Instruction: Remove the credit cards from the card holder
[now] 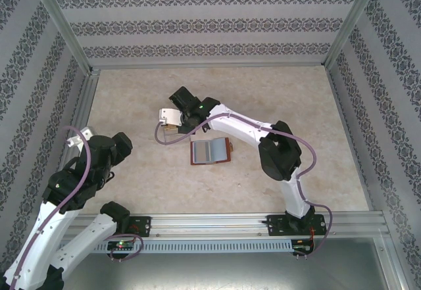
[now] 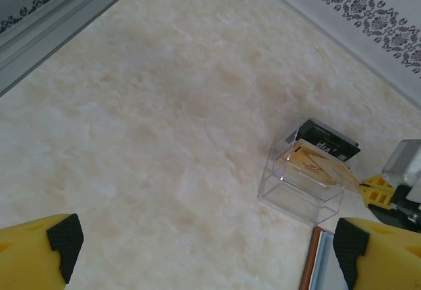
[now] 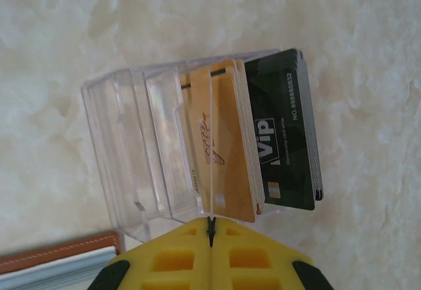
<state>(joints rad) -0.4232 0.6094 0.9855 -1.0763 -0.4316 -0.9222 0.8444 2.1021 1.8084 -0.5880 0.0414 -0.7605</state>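
The left gripper [image 2: 207, 250] hangs released above the worktop [image 2: 164, 106]. Farther out, the open wallet [image 3: 66, 249], blue-grey cards [image 1: 209, 150] inside, lies just beside the right gripper [image 3: 210, 234], which is clenched on the edge of an orange card [image 3: 227, 145]. The clear box [image 3: 125, 145] stands just ahead of it.

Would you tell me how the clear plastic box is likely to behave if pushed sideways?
The clear plastic box looks thin-walled and light, so it would probably slide on the smooth table. Its cards sit bunched at one end, so it might pivot or tip.
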